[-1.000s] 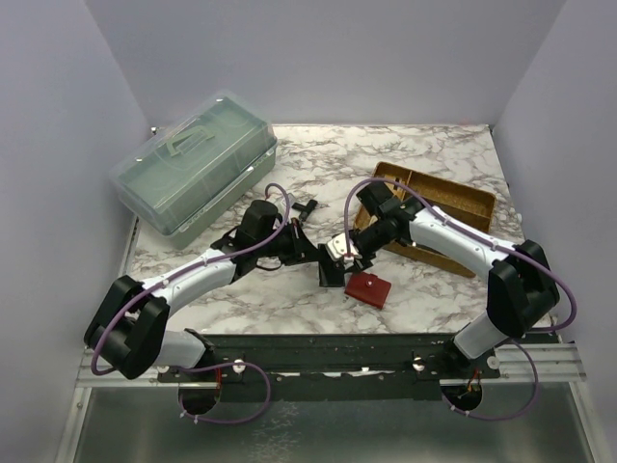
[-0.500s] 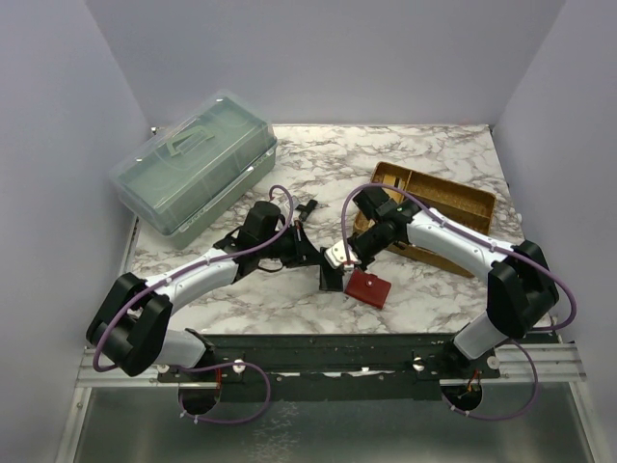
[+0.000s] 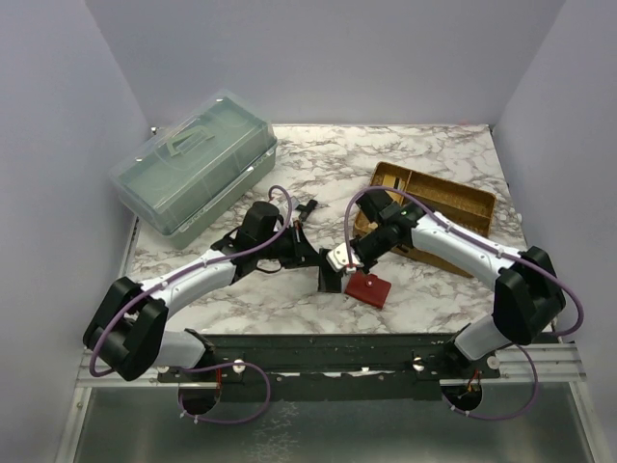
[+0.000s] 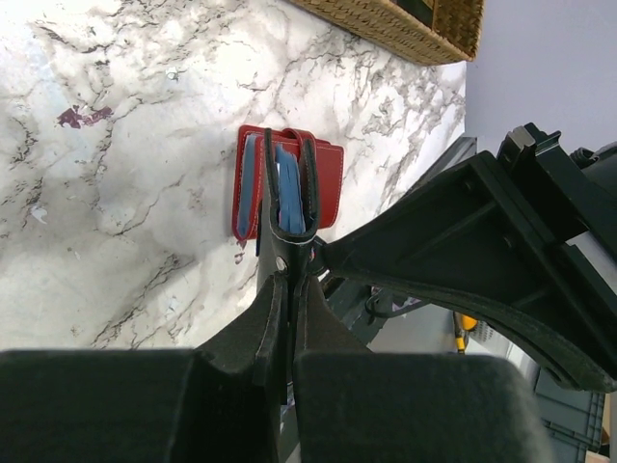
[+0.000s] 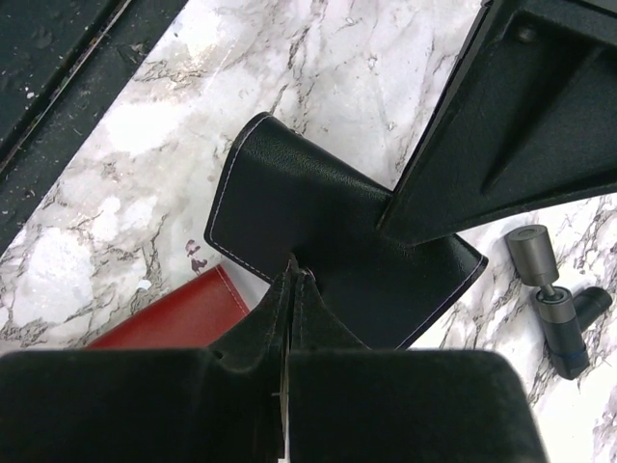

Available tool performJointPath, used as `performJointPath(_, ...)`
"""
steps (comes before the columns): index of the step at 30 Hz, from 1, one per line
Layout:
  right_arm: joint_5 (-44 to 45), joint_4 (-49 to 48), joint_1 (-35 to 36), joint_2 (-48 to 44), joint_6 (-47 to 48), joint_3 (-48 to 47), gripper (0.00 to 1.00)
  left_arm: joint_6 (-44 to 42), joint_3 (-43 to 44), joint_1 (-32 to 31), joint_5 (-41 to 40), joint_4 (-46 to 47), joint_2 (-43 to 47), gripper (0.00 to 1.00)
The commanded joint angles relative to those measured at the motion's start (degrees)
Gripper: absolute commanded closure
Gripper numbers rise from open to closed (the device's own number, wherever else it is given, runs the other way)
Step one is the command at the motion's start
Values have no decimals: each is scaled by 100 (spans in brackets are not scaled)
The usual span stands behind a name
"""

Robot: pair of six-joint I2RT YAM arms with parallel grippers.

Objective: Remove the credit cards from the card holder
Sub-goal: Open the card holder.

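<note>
Left jaws and right jaws each clamped on black card holder (image 5: 308, 207), just beside red wallet (image 3: 368, 287) holding blue credit card (image 4: 250, 183).

A: Walls?
B: Pale lavender back wall (image 3: 337, 58), matching side walls. Light even, soft.
A: Surface?
B: White marble-pattern tabletop (image 3: 318, 154), grey veins. Aluminium rail (image 3: 569, 362) along near edge.

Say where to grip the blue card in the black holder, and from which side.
Probably pinch the blue card by its exposed edge, across its flat faces, coming from the open mouth of the black holder, opposite the left gripper that clamps its other end: only that edge shows between the covers.
</note>
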State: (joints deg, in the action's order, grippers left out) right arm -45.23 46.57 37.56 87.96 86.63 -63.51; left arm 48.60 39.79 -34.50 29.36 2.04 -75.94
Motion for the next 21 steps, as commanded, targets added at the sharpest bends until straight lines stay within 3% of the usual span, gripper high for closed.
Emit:
performJointPath(1,392,374,46,-121,-470,197,100,-132,-25,140,-36,77,308,100)
performJointPath(16,360,66,49,-629,-1425,309,99,-72,-240,259,209,22,642,100)
performJointPath(21,-91,208,50,-377,-1206,-310,69,-57,-104,252,442,16,469,100)
